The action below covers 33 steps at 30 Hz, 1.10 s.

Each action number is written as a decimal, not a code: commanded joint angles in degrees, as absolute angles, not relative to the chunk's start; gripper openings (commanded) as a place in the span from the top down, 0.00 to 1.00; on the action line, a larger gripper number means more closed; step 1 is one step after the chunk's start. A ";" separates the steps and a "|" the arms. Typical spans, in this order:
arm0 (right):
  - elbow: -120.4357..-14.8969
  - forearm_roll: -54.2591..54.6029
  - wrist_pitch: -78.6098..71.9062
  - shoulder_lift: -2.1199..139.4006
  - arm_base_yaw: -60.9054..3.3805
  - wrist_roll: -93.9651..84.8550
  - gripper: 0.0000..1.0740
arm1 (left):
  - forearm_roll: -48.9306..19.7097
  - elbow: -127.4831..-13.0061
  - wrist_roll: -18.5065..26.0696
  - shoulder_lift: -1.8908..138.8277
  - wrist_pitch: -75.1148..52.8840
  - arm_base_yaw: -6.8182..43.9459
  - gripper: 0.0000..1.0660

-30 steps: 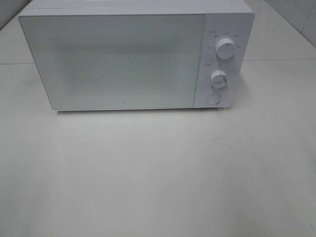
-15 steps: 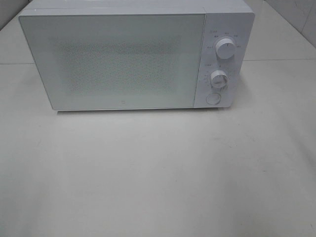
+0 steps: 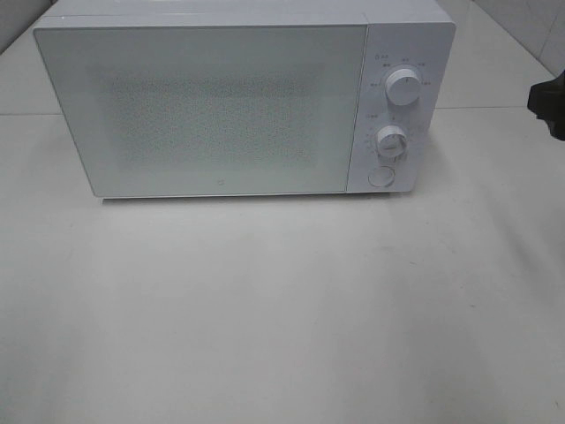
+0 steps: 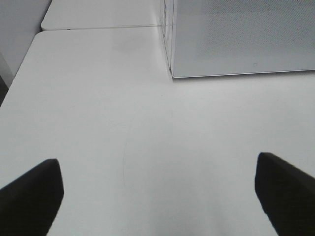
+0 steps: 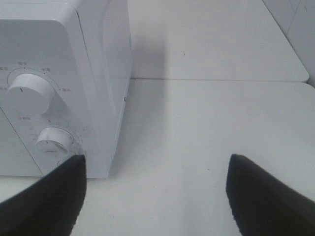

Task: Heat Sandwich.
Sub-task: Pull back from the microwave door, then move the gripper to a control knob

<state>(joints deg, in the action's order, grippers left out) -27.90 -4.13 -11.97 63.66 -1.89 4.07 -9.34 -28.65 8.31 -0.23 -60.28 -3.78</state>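
The sandwich is out of view in every frame. A white microwave stands at the back of the table with its door shut and two round knobs on its right panel. My right gripper is open and empty to the right of the microwave; a dark part of that arm shows at the right edge of the high view. My left gripper is open and empty above the bare table in front of the microwave's left corner.
The white table spreads out in front of the microwave. A seam between table tops runs behind the right gripper. The table's left edge shows in the left wrist view.
A dark part of the right arm has come into the high view at the right edge. The microwave has not moved.
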 commanded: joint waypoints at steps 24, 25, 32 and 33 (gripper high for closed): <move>-13.12 20.17 -55.41 77.75 -19.25 -11.69 0.29 | -9.45 -28.48 8.19 -1.89 -59.53 -3.95 0.03; -13.12 20.17 -55.41 77.75 -19.25 -11.69 0.29 | -9.45 -28.48 8.19 -1.89 -59.53 -3.95 0.03; -13.12 27.50 -62.57 83.77 -28.25 -13.18 0.29 | -9.45 -28.48 8.19 -1.89 -59.53 -3.95 0.03; -13.12 29.11 -63.43 84.45 -29.34 -13.24 0.29 | -9.45 -28.48 8.19 -1.89 -59.53 -3.95 0.03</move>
<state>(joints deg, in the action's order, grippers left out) -13.12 26.70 -60.91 83.77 -27.85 -12.43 -9.34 -28.65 8.31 -0.23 -60.28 -3.78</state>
